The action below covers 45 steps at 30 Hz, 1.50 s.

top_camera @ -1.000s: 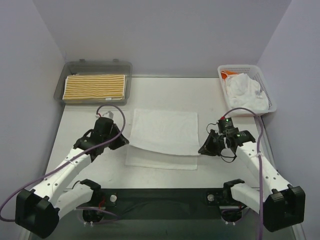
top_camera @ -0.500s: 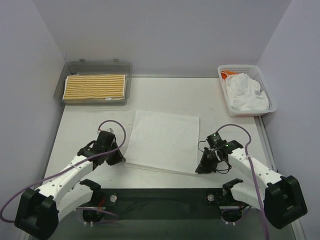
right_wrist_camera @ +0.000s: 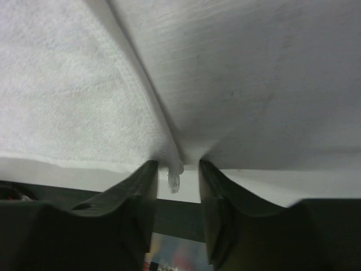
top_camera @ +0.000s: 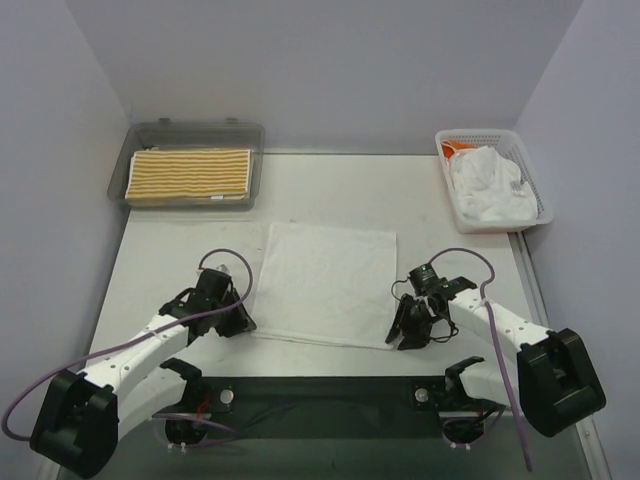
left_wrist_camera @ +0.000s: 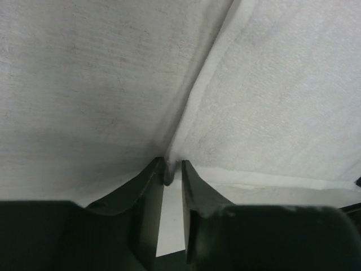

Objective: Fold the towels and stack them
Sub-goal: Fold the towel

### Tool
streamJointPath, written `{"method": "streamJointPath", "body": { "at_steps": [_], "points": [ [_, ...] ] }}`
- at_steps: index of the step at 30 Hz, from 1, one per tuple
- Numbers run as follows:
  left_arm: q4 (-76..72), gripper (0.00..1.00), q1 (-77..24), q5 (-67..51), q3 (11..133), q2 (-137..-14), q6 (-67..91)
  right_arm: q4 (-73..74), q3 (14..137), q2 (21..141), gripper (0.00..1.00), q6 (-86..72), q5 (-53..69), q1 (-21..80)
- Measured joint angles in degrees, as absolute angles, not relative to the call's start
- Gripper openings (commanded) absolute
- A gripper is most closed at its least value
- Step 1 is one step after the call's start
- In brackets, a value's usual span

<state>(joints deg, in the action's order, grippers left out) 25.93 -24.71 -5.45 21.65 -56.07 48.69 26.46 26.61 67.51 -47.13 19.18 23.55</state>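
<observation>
A plain white towel (top_camera: 325,285) lies folded flat in the middle of the table, its doubled edge toward the arms. My left gripper (top_camera: 243,322) sits low at its near left corner. In the left wrist view the towel (left_wrist_camera: 271,113) ends in a corner lying between my left gripper's (left_wrist_camera: 172,169) slightly parted fingertips. My right gripper (top_camera: 398,333) is at the near right corner. There the towel's (right_wrist_camera: 67,101) corner hangs loose in the narrow gap of my right gripper (right_wrist_camera: 175,169). A folded yellow-and-white striped towel (top_camera: 190,175) rests in the tray.
The clear grey tray (top_camera: 192,133) stands at the back left. At the back right a white mesh basket (top_camera: 490,137) holds crumpled white towels (top_camera: 490,185) and something orange (top_camera: 455,148). The black base rail (top_camera: 320,392) runs along the near edge.
Both grippers have drawn the towel's far edge toward the near edge and down, folding the towel in half. Both sets of jaws have since parted from the corners.
</observation>
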Motion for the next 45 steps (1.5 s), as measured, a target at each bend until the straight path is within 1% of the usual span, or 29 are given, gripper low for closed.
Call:
{"method": "streamJointPath", "body": {
  "at_steps": [1, 2, 5, 9, 10, 13, 16, 18, 19, 20, 26, 31, 34, 38, 41, 45],
  "points": [
    [26.1, 0.40, -24.7, -5.7, 21.6, -55.4, 48.9, 26.4, 26.6, 67.2, 0.46, -47.1, 19.4, 23.6],
    [26.5, 0.47, -24.7, -5.6, 21.6, -54.4, 48.8, 26.4, 26.6, 66.5, 0.49, -47.0, 19.4, 23.6],
    [29.2, 0.48, -24.7, -5.2, 21.7, -49.6, 49.0, 27.7, 26.7, 63.3, 0.54, -46.3, 18.0, 23.6],
    [33.6, 0.52, -24.7, -4.5, 23.9, -43.1, 49.0, 32.8, 31.2, 58.9, 0.54, -44.6, 15.2, 23.6],
    [34.3, 0.52, -24.7, -4.4, 25.1, -42.6, 49.0, 33.9, 33.4, 58.7, 0.49, -43.9, 14.3, 23.6],
    [34.9, 0.52, -24.7, -3.7, 30.1, -44.2, 48.2, 34.6, 40.3, 60.1, 0.42, -41.3, 12.2, 22.7],
    [32.6, 0.52, -24.7, -3.0, 36.0, -50.7, 45.8, 33.5, 47.6, 65.0, 0.35, -38.2, 12.0, 19.9],
    [29.2, 0.48, -24.7, -2.6, 40.3, -57.6, 43.8, 30.0, 52.1, 69.9, 0.32, -36.4, 13.0, 17.2],
    [27.4, 0.47, -24.7, -2.4, 42.7, -61.5, 42.8, 28.0, 53.9, 72.5, 0.27, -35.8, 13.6, 16.0],
    [25.2, 0.47, -24.7, -2.2, 44.9, -65.6, 41.7, 26.2, 55.9, 75.3, 0.26, -35.4, 14.4, 15.0],
    [13.6, 0.37, -24.2, -2.1, 62.1, -90.6, 37.0, 14.5, 67.4, 94.1, 0.21, -34.1, 18.6, 12.3],
    [7.3, 0.35, -22.9, -2.6, 72.7, -106.1, 34.9, 6.9, 70.0, 105.3, 0.18, -34.5, 21.9, 10.5],
    [5.7, 0.35, -21.7, -2.7, 74.8, -111.5, 34.1, 5.5, 70.0, 110.0, 0.18, -34.6, 22.7, 8.4],
    [5.7, 0.35, -20.0, -2.8, 74.0, -115.0, 33.8, 4.4, 69.9, 113.2, 0.17, -35.3, 24.6, 5.5],
    [4.0, 0.37, -19.3, -3.2, 72.4, -114.8, 33.8, 3.6, 69.9, 113.2, 0.18, -35.3, 24.7, 4.2],
    [3.1, 0.43, -19.4, -2.7, 71.2, -113.5, 33.1, 4.1, 70.4, 112.9, 0.22, -34.7, 24.6, 4.2]
  ]
}}
